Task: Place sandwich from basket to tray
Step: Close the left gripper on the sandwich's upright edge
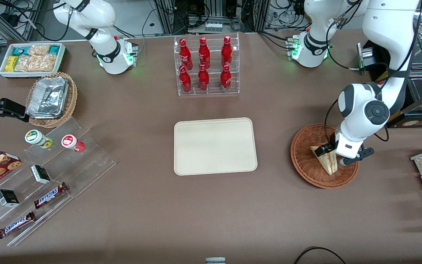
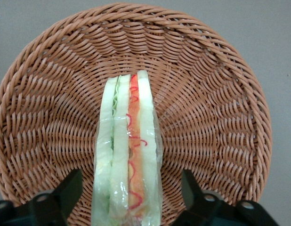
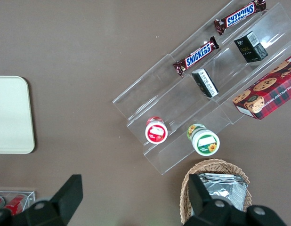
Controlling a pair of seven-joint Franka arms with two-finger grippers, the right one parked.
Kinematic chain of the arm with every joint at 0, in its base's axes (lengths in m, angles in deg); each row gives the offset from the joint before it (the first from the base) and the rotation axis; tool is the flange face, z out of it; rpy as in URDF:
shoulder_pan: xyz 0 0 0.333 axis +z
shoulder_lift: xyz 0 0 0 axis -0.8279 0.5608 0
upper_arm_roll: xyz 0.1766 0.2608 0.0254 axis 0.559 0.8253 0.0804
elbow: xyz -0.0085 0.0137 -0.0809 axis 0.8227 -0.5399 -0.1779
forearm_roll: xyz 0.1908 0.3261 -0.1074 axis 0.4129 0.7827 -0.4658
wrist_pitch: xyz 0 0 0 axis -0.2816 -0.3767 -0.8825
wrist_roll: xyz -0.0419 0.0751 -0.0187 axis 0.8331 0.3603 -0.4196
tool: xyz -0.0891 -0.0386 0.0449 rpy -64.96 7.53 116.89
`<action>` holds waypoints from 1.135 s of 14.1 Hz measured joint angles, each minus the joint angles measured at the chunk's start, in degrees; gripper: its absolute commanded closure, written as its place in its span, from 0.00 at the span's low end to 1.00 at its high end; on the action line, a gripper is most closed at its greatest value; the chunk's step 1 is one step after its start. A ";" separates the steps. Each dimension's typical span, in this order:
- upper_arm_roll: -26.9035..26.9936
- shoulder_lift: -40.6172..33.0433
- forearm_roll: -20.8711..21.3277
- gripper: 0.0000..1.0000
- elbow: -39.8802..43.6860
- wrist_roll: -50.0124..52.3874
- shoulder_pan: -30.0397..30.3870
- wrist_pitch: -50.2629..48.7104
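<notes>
Front view: the left gripper (image 1: 331, 153) hangs above the basket (image 1: 306, 161), which sits toward the working arm's end of the worktop; the sandwich (image 1: 329, 160) lies in the basket, and the tray (image 1: 215, 146) rests at the worktop's centre. Left wrist view: the fingers (image 2: 70, 190) stand released, spread on either side of the sandwich (image 2: 129, 150) without touching it, above the basket (image 2: 211, 103). Right wrist view: a tray (image 3: 11, 115) corner shows.

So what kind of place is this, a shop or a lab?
Probably a lab staged as a snack shop: cola bottles and Snickers bars on racks. The gripper hangs open above the sandwich in the basket.
</notes>
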 measured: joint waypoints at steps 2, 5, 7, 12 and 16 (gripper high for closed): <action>0.03 0.03 0.00 0.78 -0.09 0.00 0.01 0.00; 0.05 0.05 0.00 0.98 -0.14 0.00 0.01 0.00; 0.05 0.03 0.00 0.99 -0.13 0.00 0.01 -0.01; 0.00 -2.47 0.18 1.00 2.16 0.00 -0.06 -4.86; -0.43 -5.01 0.55 1.00 11.47 0.00 -1.71 -19.44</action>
